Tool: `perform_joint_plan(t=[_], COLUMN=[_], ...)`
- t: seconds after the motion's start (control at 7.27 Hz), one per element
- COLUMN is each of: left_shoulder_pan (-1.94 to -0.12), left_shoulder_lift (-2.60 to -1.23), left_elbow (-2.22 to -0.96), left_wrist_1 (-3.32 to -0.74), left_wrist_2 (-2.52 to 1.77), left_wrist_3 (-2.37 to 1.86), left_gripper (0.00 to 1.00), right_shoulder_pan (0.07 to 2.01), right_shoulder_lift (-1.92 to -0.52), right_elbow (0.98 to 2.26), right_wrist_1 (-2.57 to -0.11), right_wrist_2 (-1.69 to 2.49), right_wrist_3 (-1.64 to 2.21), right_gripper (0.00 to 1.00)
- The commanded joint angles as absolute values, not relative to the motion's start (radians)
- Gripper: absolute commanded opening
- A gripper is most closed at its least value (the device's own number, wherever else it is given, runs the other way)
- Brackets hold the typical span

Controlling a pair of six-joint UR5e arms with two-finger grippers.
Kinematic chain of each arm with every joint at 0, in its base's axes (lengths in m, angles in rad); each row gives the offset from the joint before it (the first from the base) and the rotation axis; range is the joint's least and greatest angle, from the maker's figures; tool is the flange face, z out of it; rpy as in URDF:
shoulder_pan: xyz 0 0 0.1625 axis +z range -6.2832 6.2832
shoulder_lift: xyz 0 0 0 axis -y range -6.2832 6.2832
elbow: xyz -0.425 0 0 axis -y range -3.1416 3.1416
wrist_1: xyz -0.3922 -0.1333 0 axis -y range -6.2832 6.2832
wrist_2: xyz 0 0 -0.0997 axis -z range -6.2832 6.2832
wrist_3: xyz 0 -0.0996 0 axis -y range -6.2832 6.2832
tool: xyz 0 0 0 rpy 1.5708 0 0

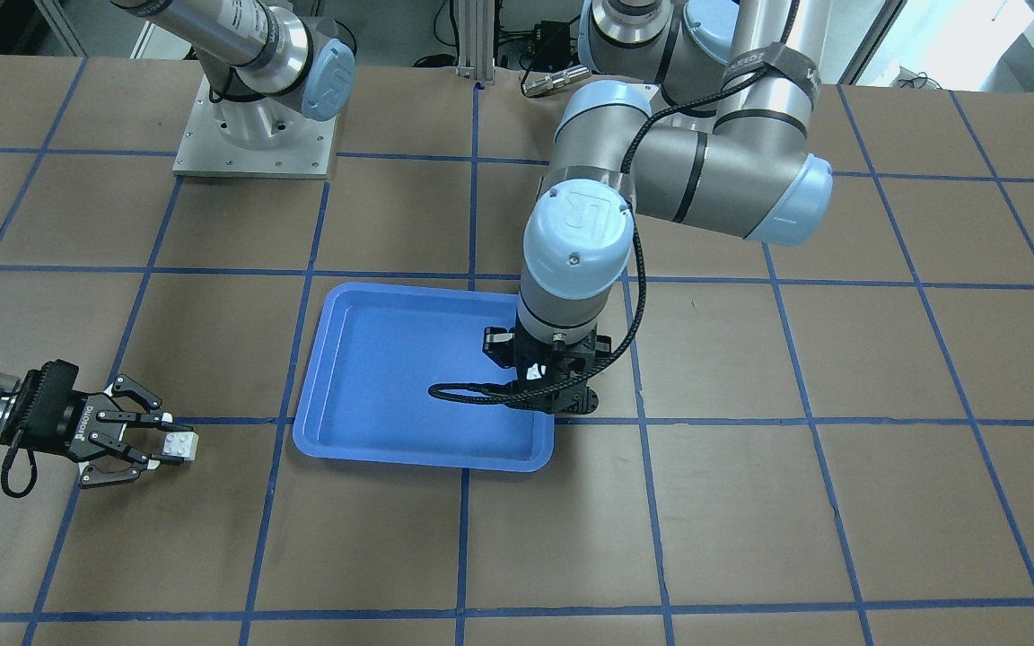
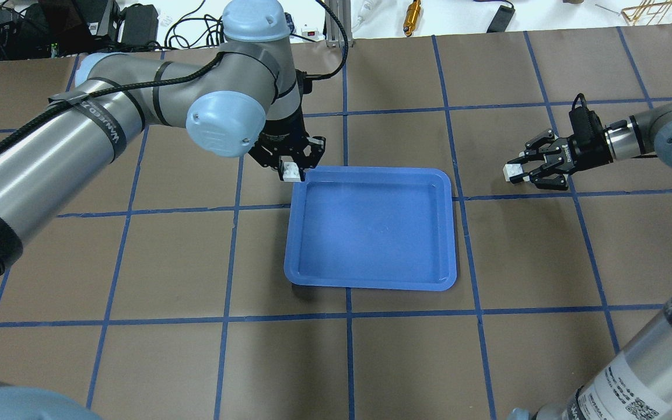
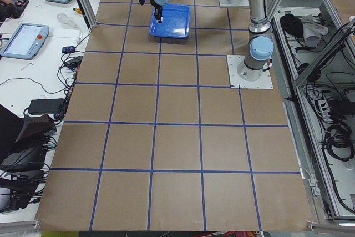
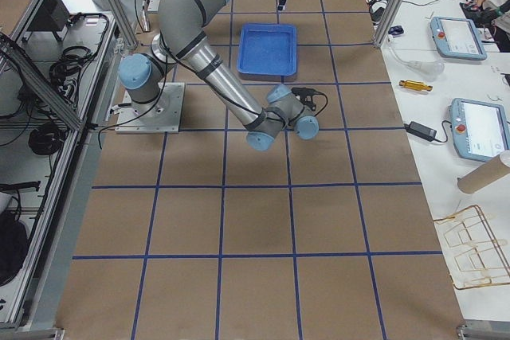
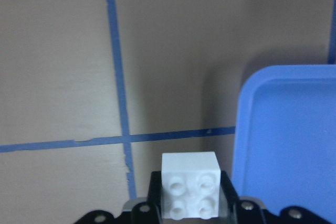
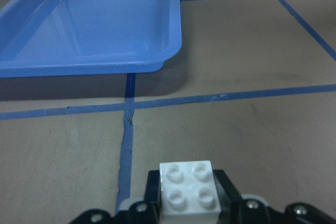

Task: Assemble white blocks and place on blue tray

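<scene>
The blue tray (image 2: 371, 227) lies in the middle of the table, empty; it also shows in the front view (image 1: 391, 368). My left gripper (image 2: 290, 170) is shut on a white block (image 2: 291, 171) and holds it above the tray's far left corner; the left wrist view shows the block (image 5: 190, 191) between the jaws with four round studs facing the camera, beside the tray's corner (image 5: 289, 145). My right gripper (image 2: 517, 170) is shut on the other white block (image 2: 511, 171), held level to the right of the tray, studs up (image 6: 190, 191). In the front view this block (image 1: 180, 445) sits at the right gripper (image 1: 162, 440).
Brown table with a blue tape grid. The right arm's base plate (image 1: 255, 135) stands at the back. Cables and tools lie beyond the far table edge (image 2: 412, 11). Operators' tablets sit on side benches (image 4: 466, 37).
</scene>
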State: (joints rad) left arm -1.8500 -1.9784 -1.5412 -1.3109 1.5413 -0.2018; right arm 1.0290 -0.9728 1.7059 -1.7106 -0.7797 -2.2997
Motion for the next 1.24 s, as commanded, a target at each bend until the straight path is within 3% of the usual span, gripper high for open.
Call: perform_joint_plan(t=[0.0, 0.28, 0.55, 1.1], left_shoulder_pan=[-1.926, -1.96, -1.98, -1.991], left_shoulder_lift=[-2.009, -2.054, -2.097, -2.152], left_elbow=[-1.543, -1.548, -1.574, -1.6], left_wrist_1=[-1.307, -1.235, -1.19, -1.12], left_wrist_2=[1.51, 1.484, 1.453, 1.425], left_wrist_3=[-0.268, -0.267, -0.267, -0.268], left_gripper=[0.0, 0.0, 0.0, 0.0], right_shoulder_pan=[1.061, 1.069, 1.141, 1.238], right_shoulder_lift=[-1.09, -1.269, -1.36, -1.347], right_elbow=[1.765, 1.91, 2.069, 2.238], right_wrist_1=[-1.645, -1.646, -1.742, -2.093], right_wrist_2=[-0.779, -0.775, -0.72, -0.635], right_wrist_3=[-2.296, -2.216, -2.197, -2.039], right_gripper=[0.0, 0.0, 0.0, 0.0])
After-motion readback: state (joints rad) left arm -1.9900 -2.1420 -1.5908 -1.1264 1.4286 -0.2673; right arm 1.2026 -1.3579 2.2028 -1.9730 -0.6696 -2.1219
